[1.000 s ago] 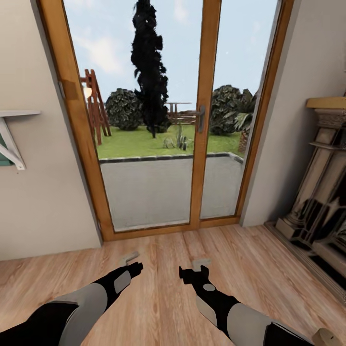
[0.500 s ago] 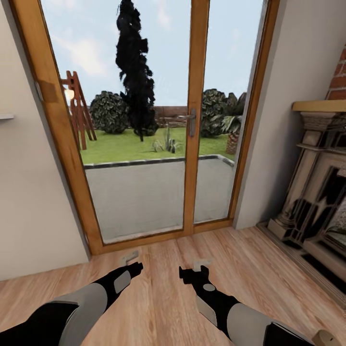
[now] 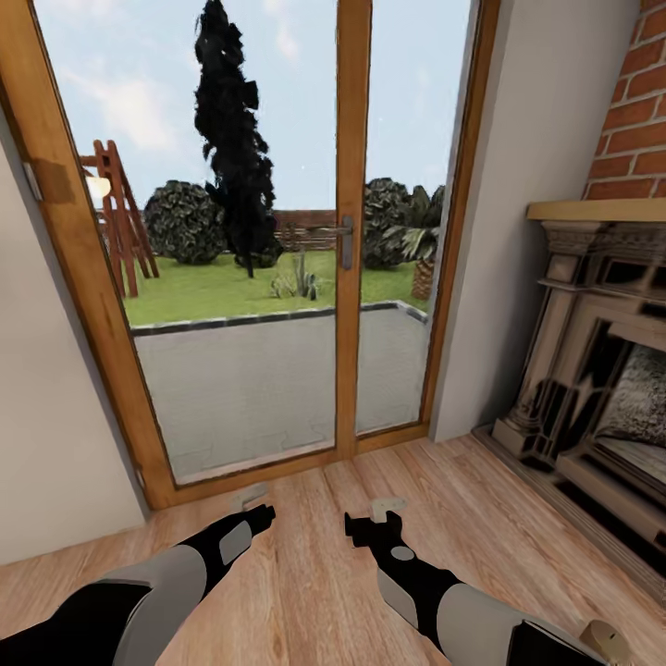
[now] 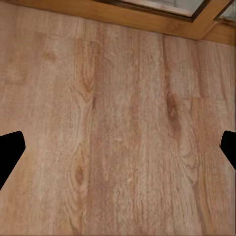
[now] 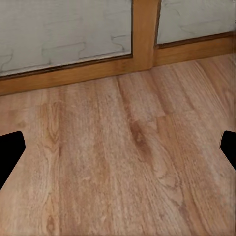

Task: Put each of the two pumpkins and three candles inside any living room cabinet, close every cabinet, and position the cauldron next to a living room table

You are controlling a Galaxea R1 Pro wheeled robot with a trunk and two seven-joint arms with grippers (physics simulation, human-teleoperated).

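The pumpkins, cabinet, cauldron and table are out of view. I face a corner of the living room with wood-framed glass doors [image 3: 342,240] and a red brick chimney [image 3: 638,120]. My left gripper [image 3: 255,504] and right gripper [image 3: 370,518] hover low over the light plank floor [image 3: 305,573], both open and holding nothing. In the left wrist view the black fingertips [image 4: 10,150] stand wide apart over bare planks. The right wrist view shows its fingertips [image 5: 10,147] equally wide, with the door's bottom rail [image 5: 73,76] ahead.
An ornate stone fireplace surround [image 3: 592,370] with a wooden mantel [image 3: 597,210] fills the right side. A grey wall [image 3: 55,444] stands at the left. A small tan rounded shape sits by my right arm at the lower edge; I cannot tell what it is.
The camera has swung to the right, so the doors slid left and more fireplace and brick came in. A white shelf on the left wall left the picture. Both arms keep their pose.
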